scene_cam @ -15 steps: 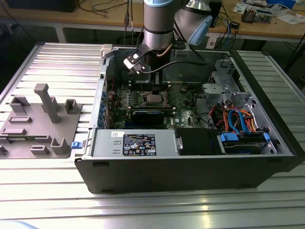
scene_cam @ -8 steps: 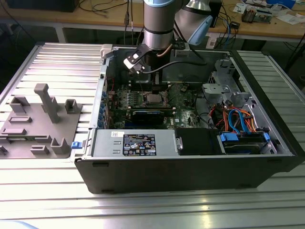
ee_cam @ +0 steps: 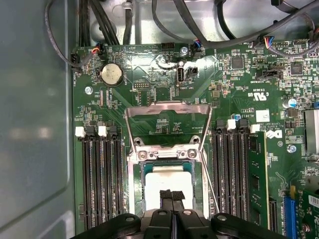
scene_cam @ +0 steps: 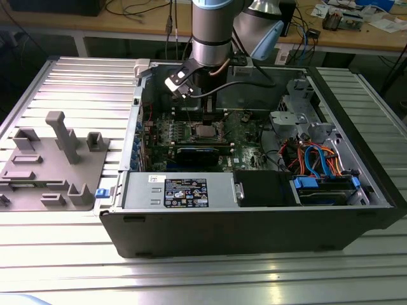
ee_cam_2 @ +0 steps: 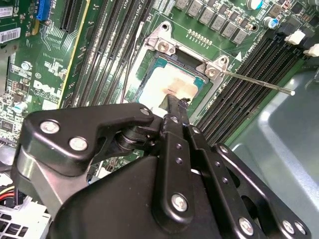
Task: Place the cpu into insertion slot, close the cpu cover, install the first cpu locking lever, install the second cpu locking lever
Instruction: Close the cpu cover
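Fingers [ee_cam: 166, 195] of the gripper [ee_cam: 172, 194] noted pressed together, nothing gripped, tips just above the cpu [ee_cam: 160, 180]. Cpu is seated flat in the insertion slot [ee_cam: 135, 189], mid-motherboard [ee_cam: 149, 84]; cpu cover [ee_cam: 169, 105] is folded back, open.

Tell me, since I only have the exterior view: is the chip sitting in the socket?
Observer: Yes. In the first wrist view the chip lies flat inside the socket.
Operator: Is the cover down over it?
Observer: No. The cover stands open, folded back away from the socket.
Operator: What is the gripper doing?
Observer: The gripper is shut, with its tip right over the chip's top. I cannot tell whether it touches.
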`<state>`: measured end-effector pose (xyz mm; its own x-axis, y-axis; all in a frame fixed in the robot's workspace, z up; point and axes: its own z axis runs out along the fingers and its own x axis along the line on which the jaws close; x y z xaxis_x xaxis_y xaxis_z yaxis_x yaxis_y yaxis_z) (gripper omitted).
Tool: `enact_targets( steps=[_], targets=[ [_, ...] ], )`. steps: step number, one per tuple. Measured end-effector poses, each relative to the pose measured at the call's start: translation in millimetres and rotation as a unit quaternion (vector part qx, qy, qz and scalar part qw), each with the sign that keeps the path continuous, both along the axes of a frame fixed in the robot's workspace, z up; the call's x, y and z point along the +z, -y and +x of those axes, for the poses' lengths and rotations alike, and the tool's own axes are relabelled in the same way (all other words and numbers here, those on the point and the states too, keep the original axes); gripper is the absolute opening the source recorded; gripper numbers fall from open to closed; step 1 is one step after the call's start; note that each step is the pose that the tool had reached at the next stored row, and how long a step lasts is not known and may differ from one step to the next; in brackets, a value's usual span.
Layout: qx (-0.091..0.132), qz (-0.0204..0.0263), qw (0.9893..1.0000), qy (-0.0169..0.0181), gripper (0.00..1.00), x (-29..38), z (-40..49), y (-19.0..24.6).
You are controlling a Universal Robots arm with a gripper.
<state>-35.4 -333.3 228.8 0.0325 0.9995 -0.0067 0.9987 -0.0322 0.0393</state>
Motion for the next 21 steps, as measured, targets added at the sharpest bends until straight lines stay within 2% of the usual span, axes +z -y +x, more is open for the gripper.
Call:
enact_targets(
  steps=[13,14,15,17,21],
  targets=[
    [0.003,0.0006,1.0000,-0.0031,0.11,0.0,0.8,0.0],
    [0.005,0.0006,1.0000,-0.0042,0.11,0.1,0.9,0.0],
    [0.005,0.0007,1.0000,-0.0073,0.11,0.5,1.3,0.0],
    [0.005,0.0007,0.9999,-0.0109,0.11,5.4,1.2,0.0],
    [0.005,0.0007,0.9999,-0.0121,0.11,20.5,1.3,0.0]
  ],
)
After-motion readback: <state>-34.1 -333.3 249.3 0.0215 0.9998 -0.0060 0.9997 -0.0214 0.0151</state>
